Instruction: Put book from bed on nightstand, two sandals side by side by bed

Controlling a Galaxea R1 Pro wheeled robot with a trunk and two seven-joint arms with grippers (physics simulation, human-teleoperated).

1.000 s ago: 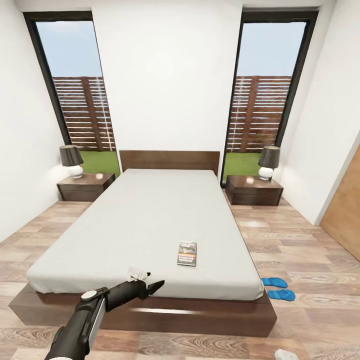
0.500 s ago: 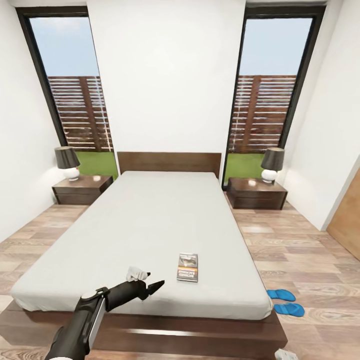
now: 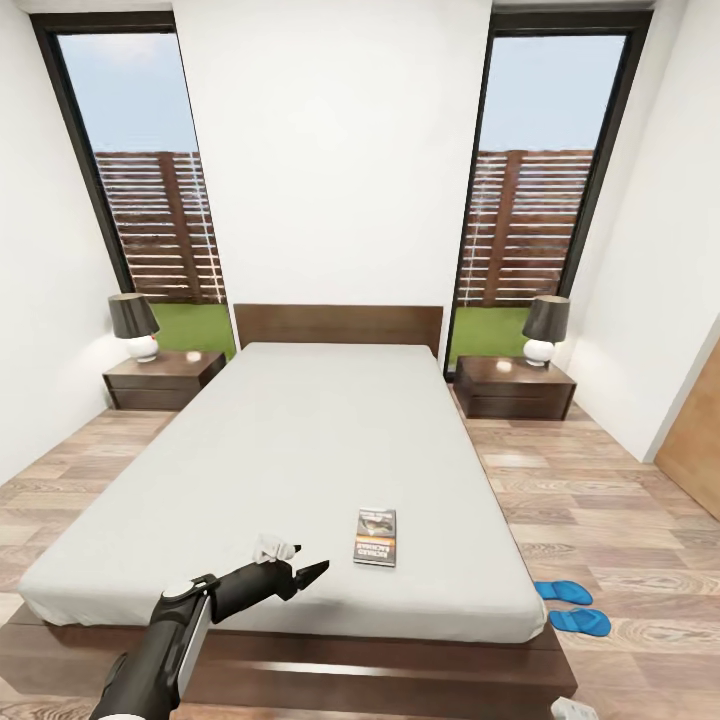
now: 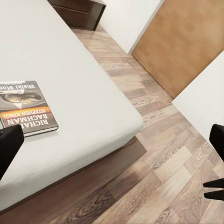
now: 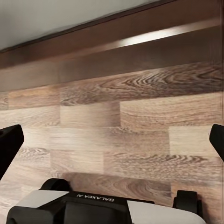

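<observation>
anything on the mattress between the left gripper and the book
No, that stretch is bare. In the head view, only plain grey mattress lies between the left gripper and the book on the bed.

Head view: high at foot of bed [image 3: 300, 440], facing headboard and windows, whole mattress in frame. Left wrist view: close above mattress foot corner, facing book [image 4: 23, 107] and floor [image 4: 154, 140]; shares both with head. Right wrist view: low, near floor, facing bed frame base.
</observation>
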